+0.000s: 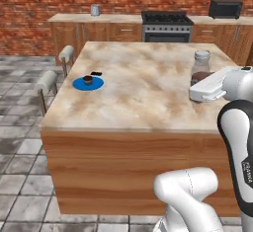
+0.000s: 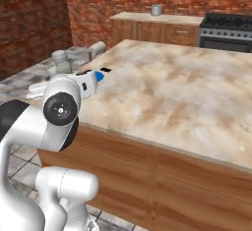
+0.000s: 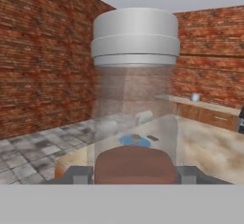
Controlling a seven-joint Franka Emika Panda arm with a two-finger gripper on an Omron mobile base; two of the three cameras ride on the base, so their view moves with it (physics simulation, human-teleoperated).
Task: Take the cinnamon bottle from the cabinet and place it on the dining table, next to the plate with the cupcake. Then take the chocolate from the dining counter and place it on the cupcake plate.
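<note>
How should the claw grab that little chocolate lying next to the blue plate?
Come straight down from above and pinch the chocolate across its narrow width, on its two long edges. It is a thin, flat bar lying on the table, so it offers no tall side to catch from beside it. The blue plate sits close by, so the fingers should probably stay clear of its rim.

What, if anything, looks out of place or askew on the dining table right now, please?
Nothing stands out. The cinnamon bottle is upright in the jaws, lid on; the cupcake sits on its blue plate, the chocolate beside it.
</note>
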